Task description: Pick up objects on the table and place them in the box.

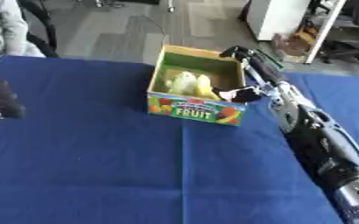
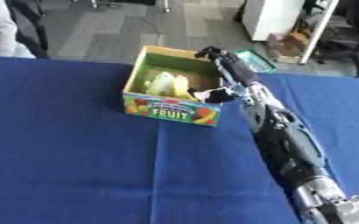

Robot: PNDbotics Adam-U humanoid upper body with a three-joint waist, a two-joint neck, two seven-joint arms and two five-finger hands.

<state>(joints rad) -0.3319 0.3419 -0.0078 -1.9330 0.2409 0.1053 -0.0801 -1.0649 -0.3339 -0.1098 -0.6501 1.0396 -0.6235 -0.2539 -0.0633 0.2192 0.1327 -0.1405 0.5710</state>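
Left eye view: a blue table [image 1: 98, 166] fills most of the picture. The right arm [image 1: 320, 140] reaches in from the lower right toward a green and yellow box [image 1: 196, 113] with "FRUIT" printed on its front. The right hand [image 1: 248, 65] lies along the box's right wall, fingers curved, tips bent left over the far corner, thumb [image 1: 240, 94] poking left over the rim. It holds nothing. Just left of the thumb, inside the box, sit pale yellow objects [image 1: 188, 83]. At the far left edge a dark shape, the left hand [image 1: 0, 99], is held above the table; I cannot tell how its fingers are set.

Right eye view: the same scene. A green thing [image 2: 253, 60] lies beyond the hand, partly hidden by it. The left hand is out of this view.
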